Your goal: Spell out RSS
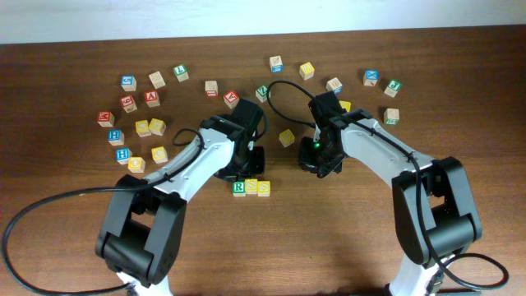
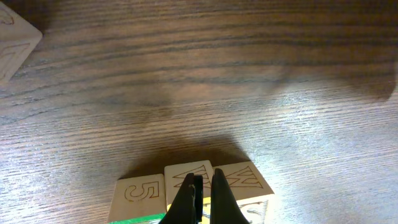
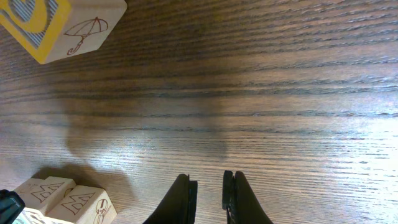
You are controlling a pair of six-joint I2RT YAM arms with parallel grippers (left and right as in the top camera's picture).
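Overhead: the R cube [image 1: 239, 187] and 2 S cubes [image 1: 257, 187] sit touching in 1 row, reading RSS, on the desk [image 1: 329, 238] at its middle.

Left wrist: the left claw [image 2: 202, 198] is pressed together, empty, over the row's middle cube.

Right wrist: the right claw [image 3: 210, 190] is nearly together, gripping nothing, over bare desk. The cubes at lower left are probably that row.

1. The left hand [image 2: 206, 185], fingers pressed together, stands at 6 o'clock before a row of three cubes [image 2: 142, 191] touching side by side
2. Its left cube shows an engraved 5
3. At 10 o'clock a stray cube [image 2: 15, 40] sits on the worktop [image 2: 249, 81]
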